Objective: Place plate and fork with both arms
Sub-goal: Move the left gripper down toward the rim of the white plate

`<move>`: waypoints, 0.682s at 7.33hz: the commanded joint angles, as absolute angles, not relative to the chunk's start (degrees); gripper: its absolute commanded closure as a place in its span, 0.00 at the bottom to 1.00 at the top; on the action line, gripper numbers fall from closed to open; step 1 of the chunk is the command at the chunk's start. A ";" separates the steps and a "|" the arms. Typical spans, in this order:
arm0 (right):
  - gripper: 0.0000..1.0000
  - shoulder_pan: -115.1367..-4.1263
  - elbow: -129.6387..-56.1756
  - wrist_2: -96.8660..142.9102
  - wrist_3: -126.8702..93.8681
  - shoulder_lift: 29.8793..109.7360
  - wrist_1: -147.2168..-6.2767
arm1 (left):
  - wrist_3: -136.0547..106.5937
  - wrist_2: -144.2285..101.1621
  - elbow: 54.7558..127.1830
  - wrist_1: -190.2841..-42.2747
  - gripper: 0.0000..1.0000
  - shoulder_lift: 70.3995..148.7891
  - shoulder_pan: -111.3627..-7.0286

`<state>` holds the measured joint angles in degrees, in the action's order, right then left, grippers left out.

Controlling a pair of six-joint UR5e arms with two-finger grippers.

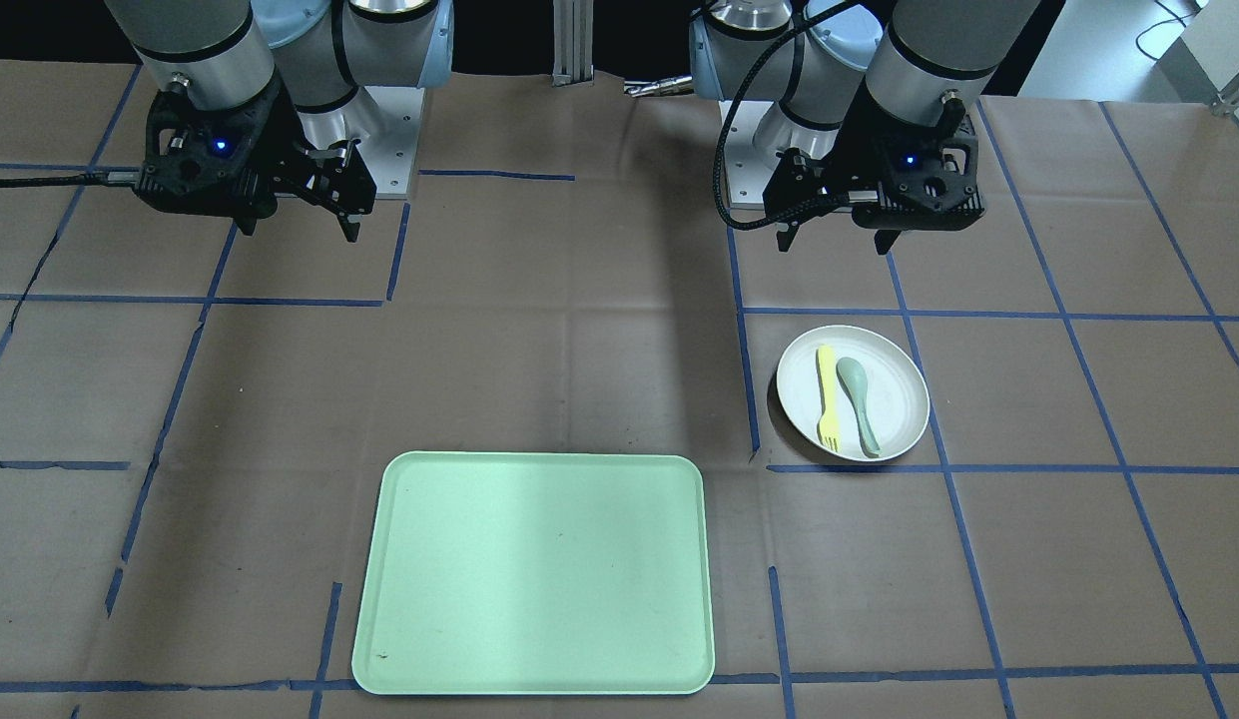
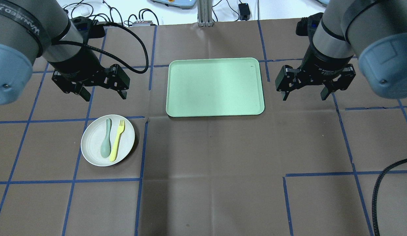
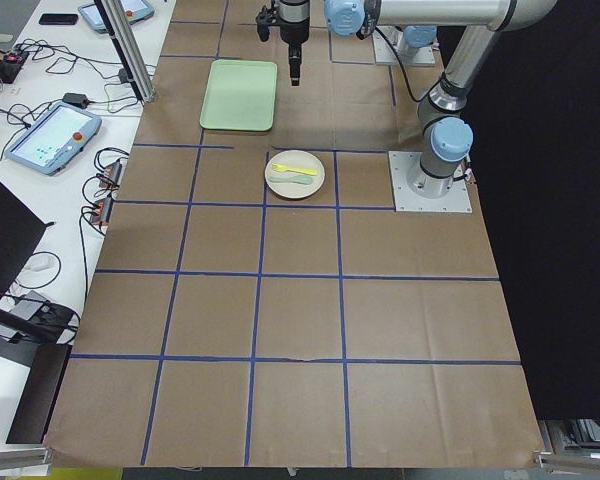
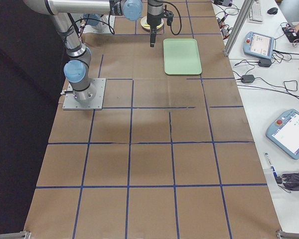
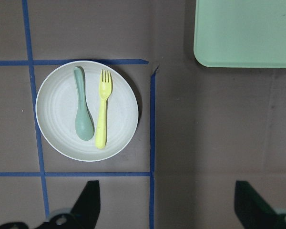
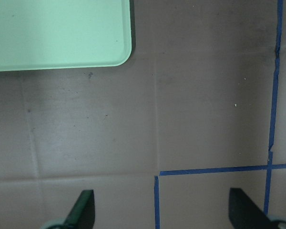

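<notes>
The off-white plate [image 2: 91, 141] lies on the brown table on my left side, but on the right in the front view [image 1: 901, 391] and on the left in the left wrist view [image 5: 57, 112]. The pale-yellow fork [image 2: 117, 141] lies on it [image 1: 827, 397] [image 5: 103, 114], beside a grey-green spoon [image 2: 106, 144]. My left gripper [image 2: 105, 96] hangs open and empty above the table just beyond the plate [image 1: 834, 245] [image 5: 166, 200]. My right gripper [image 2: 304, 97] is open and empty to the right of the tray [image 1: 300, 232] [image 6: 162, 205].
The pale green tray [image 2: 214, 87] lies in the middle of the table between the two grippers, with nothing on it; its corners show in the wrist views [image 5: 243, 33] [image 6: 57, 33]. Blue tape lines grid the brown table cover. Cables run along the table's far edge.
</notes>
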<state>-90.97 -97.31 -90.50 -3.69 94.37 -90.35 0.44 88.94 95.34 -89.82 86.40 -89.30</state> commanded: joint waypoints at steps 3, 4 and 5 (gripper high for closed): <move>0.00 -90.97 -97.30 -90.44 -3.69 94.31 -90.35 | 0.70 88.95 95.54 -89.82 0.00 86.48 -89.30; 0.00 -90.97 -97.38 -90.53 -3.69 94.39 -90.35 | 1.05 88.95 95.54 -89.74 0.00 86.57 -89.30; 0.00 -90.97 -97.38 -90.44 -3.69 94.48 -90.35 | 1.23 88.95 95.54 -89.65 0.00 86.57 -89.30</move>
<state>-90.97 -97.36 -90.49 -3.69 94.40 -90.35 0.97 88.94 95.53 -89.74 86.54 -89.30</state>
